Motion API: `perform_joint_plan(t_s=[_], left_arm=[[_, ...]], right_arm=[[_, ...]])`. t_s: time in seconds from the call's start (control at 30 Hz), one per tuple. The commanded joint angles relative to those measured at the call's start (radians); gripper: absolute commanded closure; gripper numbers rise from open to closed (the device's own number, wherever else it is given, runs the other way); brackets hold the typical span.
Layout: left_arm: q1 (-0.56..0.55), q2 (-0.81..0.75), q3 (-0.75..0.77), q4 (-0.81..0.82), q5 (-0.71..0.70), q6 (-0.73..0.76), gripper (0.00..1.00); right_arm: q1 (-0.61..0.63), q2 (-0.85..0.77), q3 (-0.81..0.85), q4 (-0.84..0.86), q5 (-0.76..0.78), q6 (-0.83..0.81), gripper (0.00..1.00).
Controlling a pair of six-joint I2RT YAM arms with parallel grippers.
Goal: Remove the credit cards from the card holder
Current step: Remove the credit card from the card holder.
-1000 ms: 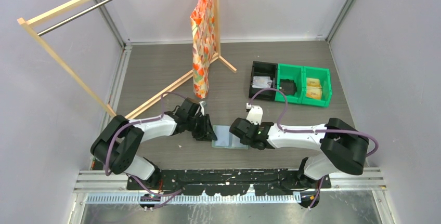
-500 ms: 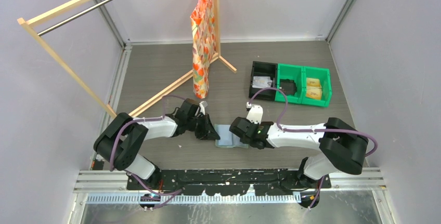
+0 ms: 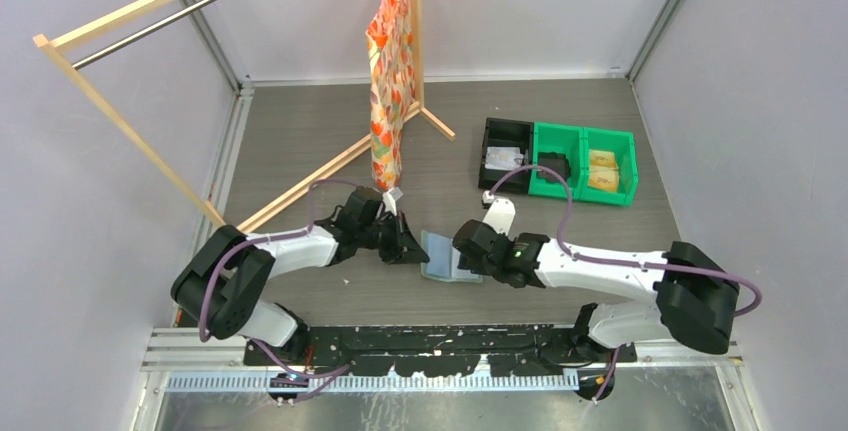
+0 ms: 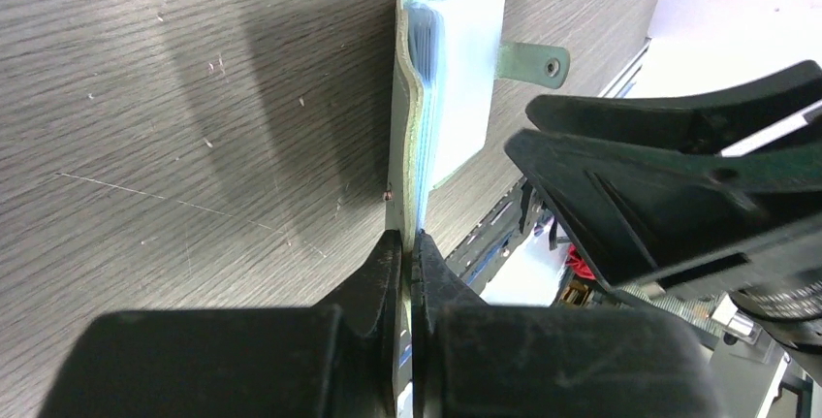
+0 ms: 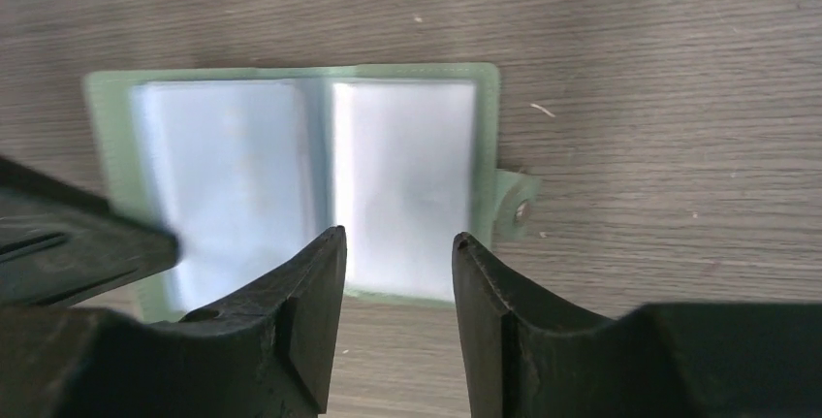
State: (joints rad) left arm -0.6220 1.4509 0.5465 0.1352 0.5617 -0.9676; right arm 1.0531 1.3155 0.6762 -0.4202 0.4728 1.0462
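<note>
The sage-green card holder (image 3: 440,256) lies open on the table between the arms, its pale blue-grey pockets up. My left gripper (image 4: 408,243) is shut on its left flap and holds that flap raised on edge (image 4: 407,127); the snap tab (image 4: 535,59) sticks out on the far side. My right gripper (image 5: 397,239) is open and empty, hovering over the near edge of the right-hand pocket (image 5: 402,180). In the top view it (image 3: 470,259) sits at the holder's right side. No separate card shows outside the pockets.
A black bin (image 3: 506,154) and two green bins (image 3: 582,161) stand at the back right. A wooden clothes rack (image 3: 150,71) with a hanging orange patterned cloth (image 3: 388,71) stands at the back left, its foot near the left gripper.
My left gripper has lifted the holder's left flap and shifted right. My right arm has risen slightly, and the holder now looks narrower from above.
</note>
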Motion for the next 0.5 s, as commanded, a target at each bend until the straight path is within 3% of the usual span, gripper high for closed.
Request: perform_joint_plan(t_s=[0.0,0.47], left_arm=[[-0.003,-0.036,0.025,0.055,0.011,-0.01,0.99],[-0.003,-0.027,0.018,-0.014,-0.01,0.043,0.99]], right_arm=[[0.019,-0.045,0.053,0.015,-0.028,-0.009,0.5],[0.03,0.125,0.179,0.153,-0.059,-0.006,0.42]])
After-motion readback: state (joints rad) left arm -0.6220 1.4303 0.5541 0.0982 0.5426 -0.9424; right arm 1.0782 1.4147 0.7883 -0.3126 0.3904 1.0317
